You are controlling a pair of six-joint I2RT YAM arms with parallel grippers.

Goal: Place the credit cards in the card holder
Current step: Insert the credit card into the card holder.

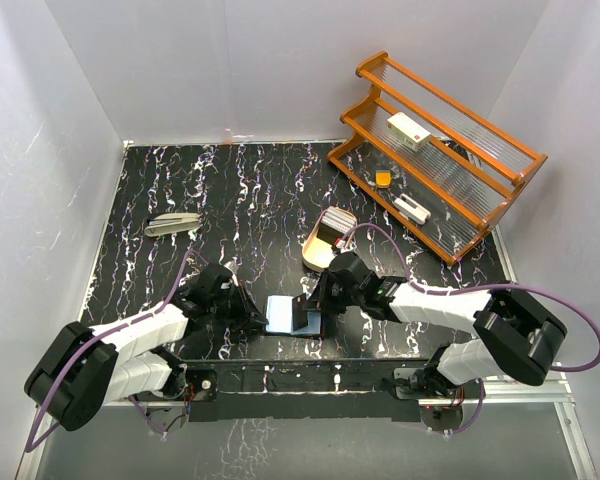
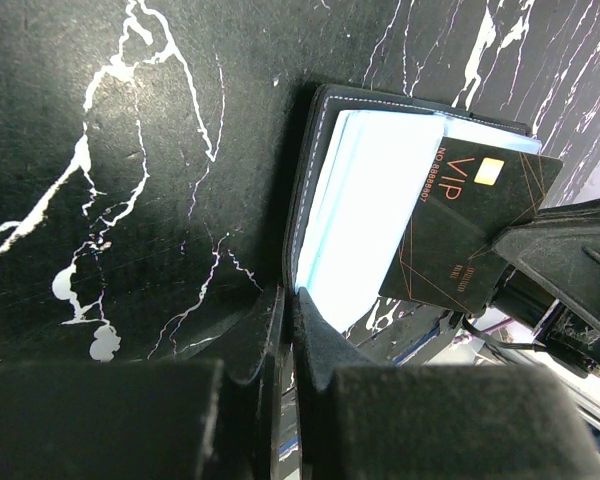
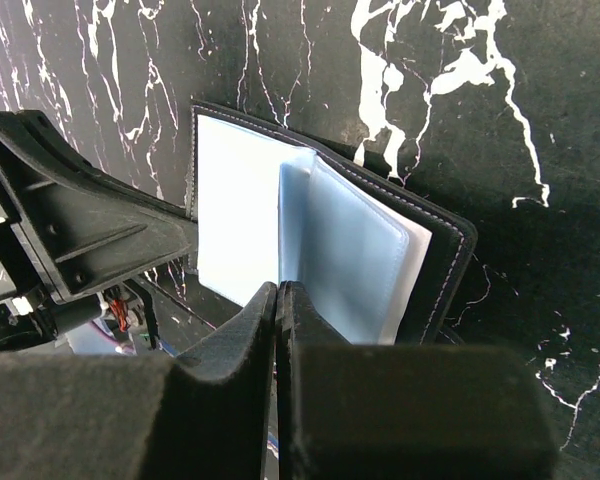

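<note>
Open black wallet (image 2: 305, 170) flat on the marbled table (image 2: 130, 200), left gripper (image 2: 287, 296) clenched, tips at the wallet's near edge, right gripper (image 3: 280, 290) clamped on a black card (image 2: 470, 230), card tilted over the wallet's pale blue inside, just ahead of the left fingertips

I see a black desk (image 1: 250, 200) veined in white. 4 things lie directly on it: the open card holder (image 1: 285, 315) near the front edge, a cream tray (image 1: 316, 254) just beyond, a wooden rack (image 1: 348, 140) far right, and a grey object (image 1: 172, 224) left.
</note>
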